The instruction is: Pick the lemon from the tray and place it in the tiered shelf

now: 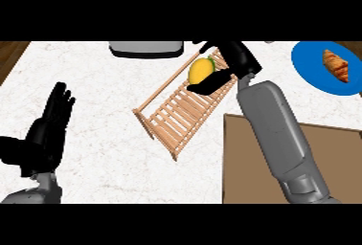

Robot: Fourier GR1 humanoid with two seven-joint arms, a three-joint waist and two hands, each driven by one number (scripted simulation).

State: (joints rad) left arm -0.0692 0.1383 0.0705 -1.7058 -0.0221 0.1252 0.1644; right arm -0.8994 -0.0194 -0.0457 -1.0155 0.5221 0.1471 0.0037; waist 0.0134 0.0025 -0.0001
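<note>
- Right hand is open round the lemon: dark fingers arch over its far side and the thumb lies under its near side, with a gap between the fingers and the fruit.
- Nearly the whole lemon shows, yellow with a small green tip at its far end. The hand hides the rest.
- Hand and lemon are over the far end of the tiered shelf, a pale wooden slatted rack that runs on a slant from near the counter's far edge down towards its middle.
- I cannot tell whether the lemon touches the slats or is just above them.
- The right forearm, grey, runs from the view's lower right up to the hand and crosses the tray's far corner.
- The tray is a flat brown board at the lower right, just beside the shelf's near end. The lemon is off it.
- A blue plate lies near the counter's far right corner, beside the hand, with a croissant on it.
- A grey object sits at the far edge, just left of the shelf's far end. What it is cannot be made out.
- The white marbled counter carries all of these.
- The left hand rests at the view's left, well apart from the shelf, fingers straight and pointing up, holding nothing.
</note>
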